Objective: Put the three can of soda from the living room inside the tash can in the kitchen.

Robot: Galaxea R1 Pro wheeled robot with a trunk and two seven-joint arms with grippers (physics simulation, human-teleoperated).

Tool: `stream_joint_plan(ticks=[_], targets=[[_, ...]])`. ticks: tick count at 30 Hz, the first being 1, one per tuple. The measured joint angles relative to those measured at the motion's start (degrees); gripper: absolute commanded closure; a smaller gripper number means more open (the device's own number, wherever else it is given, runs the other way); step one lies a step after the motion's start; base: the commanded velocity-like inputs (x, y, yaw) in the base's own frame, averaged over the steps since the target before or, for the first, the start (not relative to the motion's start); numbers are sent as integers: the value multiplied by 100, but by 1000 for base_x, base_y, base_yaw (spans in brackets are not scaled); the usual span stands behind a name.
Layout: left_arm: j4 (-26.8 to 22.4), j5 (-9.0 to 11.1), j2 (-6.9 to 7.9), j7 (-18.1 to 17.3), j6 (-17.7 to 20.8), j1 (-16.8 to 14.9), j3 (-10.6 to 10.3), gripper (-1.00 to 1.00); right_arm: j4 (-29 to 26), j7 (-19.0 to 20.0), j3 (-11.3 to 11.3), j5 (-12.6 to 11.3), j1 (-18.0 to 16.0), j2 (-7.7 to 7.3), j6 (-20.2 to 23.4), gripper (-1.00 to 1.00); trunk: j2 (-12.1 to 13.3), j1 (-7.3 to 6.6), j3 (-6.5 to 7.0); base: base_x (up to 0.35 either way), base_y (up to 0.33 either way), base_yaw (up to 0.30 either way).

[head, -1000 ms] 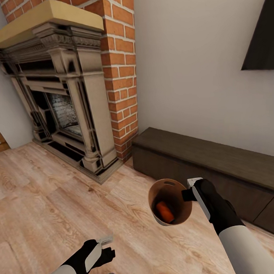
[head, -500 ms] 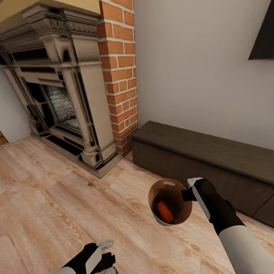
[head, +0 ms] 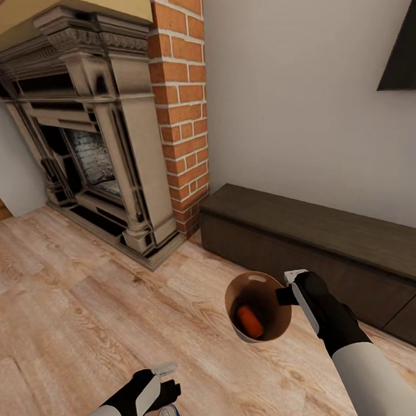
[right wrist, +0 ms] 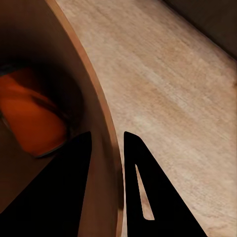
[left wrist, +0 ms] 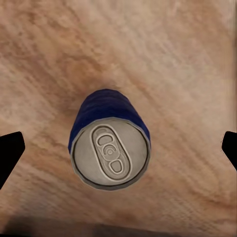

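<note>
1. Here the right gripper (head: 286, 287) is clenched on the rim of the trash can (head: 258, 307), one finger inside its wall and one outside, holding it in the air above the wood floor (head: 85, 310).
2. An orange can (head: 250, 322) lies inside the trash can.
3. The left gripper (head: 169, 379) is released, its fingers wide apart on either side of a dark blue can (left wrist: 109, 139) standing upright on the floor.
4. A brick fireplace (head: 101, 128) and a dark low cabinet (head: 319, 251) line the wall.
</note>
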Motion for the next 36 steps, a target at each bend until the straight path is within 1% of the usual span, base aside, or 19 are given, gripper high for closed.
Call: stream_joint_plan(ticks=[4, 10, 21, 27, 35, 36], targets=[[0, -5, -11, 0, -22, 0, -3, -100, 0, 0, 0, 2, 0, 0, 0, 100, 0, 0, 0, 0, 0, 0], [0, -6, -11, 0, -21, -3, -4, -100, 2, -1, 0, 10, 1, 0, 0, 100, -7, 16, -132, 0, 0, 0], [0, 0, 6, -5, -39, -8, -11, -100, 0, -1, 0, 9, 0, 0, 0, 100, -8, 15, -133, 0, 0, 0], [0, -5, 13, -3, -197, -9, -12, -100, 1, -1, 0, 7, 1, 0, 0, 100, -16, 31, -265, 0, 0, 0], [0, -6, 7, -3, -258, -9, -13, -100, 0, 0, 0, 0, 0, 0, 0, 100, -16, 31, -266, 0, 0, 0], [0, -6, 6, -2, -261, -9, -13, -100, 1, 0, 3, 1, 1, 0, 0, 100, -17, 34, -287, 0, 0, 0]])
